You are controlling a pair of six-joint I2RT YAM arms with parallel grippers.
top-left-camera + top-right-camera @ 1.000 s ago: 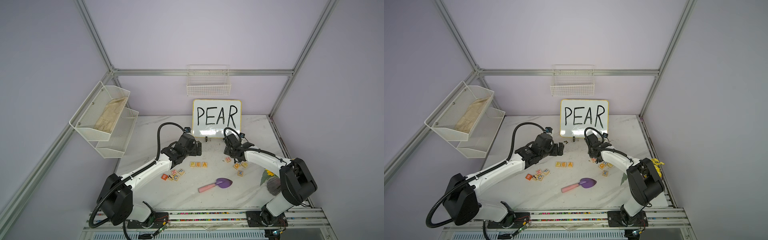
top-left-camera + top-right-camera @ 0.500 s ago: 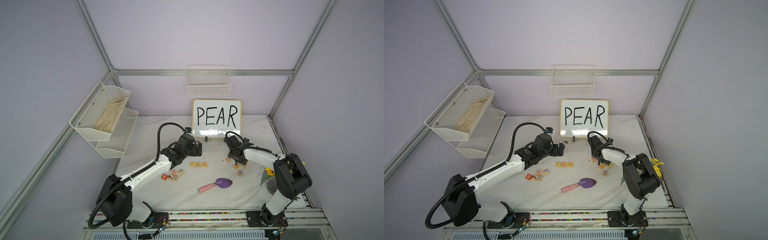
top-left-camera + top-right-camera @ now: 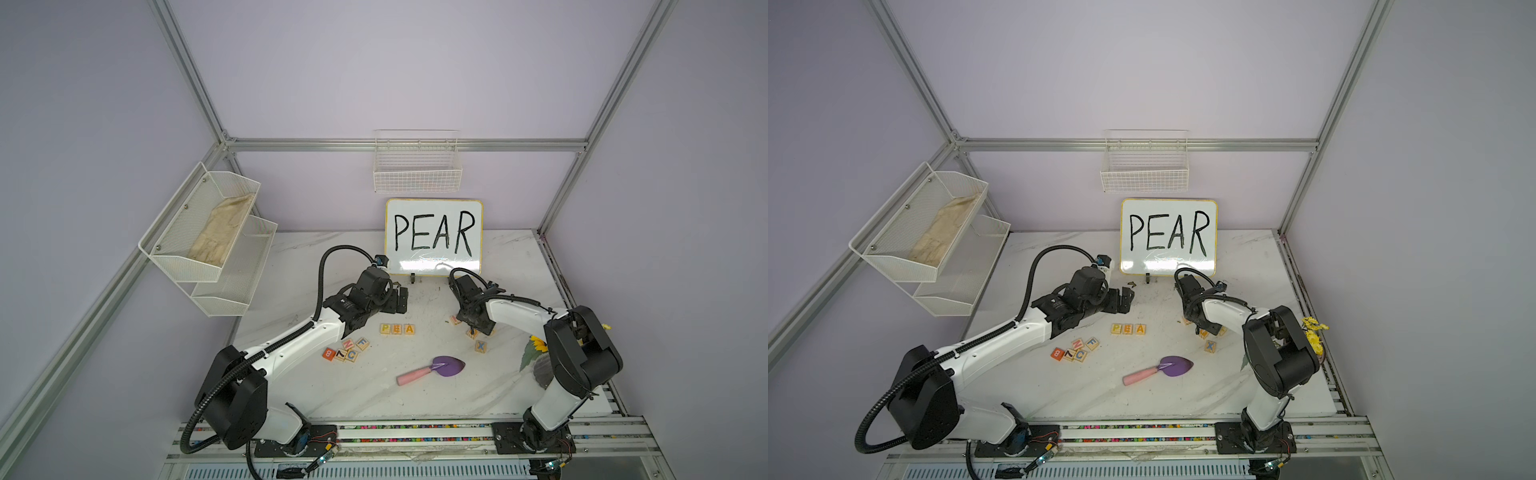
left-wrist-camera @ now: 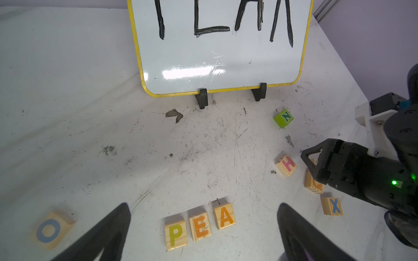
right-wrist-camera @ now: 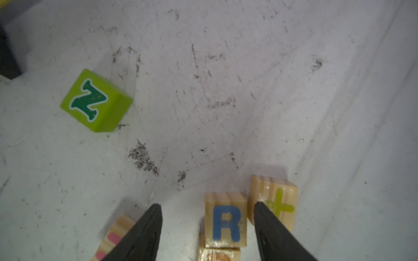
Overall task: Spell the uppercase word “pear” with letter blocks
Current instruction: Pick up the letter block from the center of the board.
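My right end effector (image 5: 206,204) had come down onto the little pile of blocks in the last second, and its two jaws had moved closer together. The R block (image 5: 226,220) sat between them. One jaw was right at the edge of the R block, in front of the block with the green plus (image 5: 274,203). The other jaw was still a bit away, so it gripped nothing yet: partly apart and empty.

A block with orange on it (image 5: 218,254) touched the R block on the side nearest the end effector. A block with pink on it (image 5: 115,237) lay just outside the other jaw. The green N block (image 5: 96,100) lay well ahead.

My left end effector (image 4: 203,204) had moved slightly to the right. It was wide apart and held nothing. Just in front of it on the table (image 4: 90,135), the P block (image 4: 176,232), E block (image 4: 200,224) and A block (image 4: 224,215) sat side by side in a row.

I thought the last letter was about to be picked. The blocks crowding it could get bumped.
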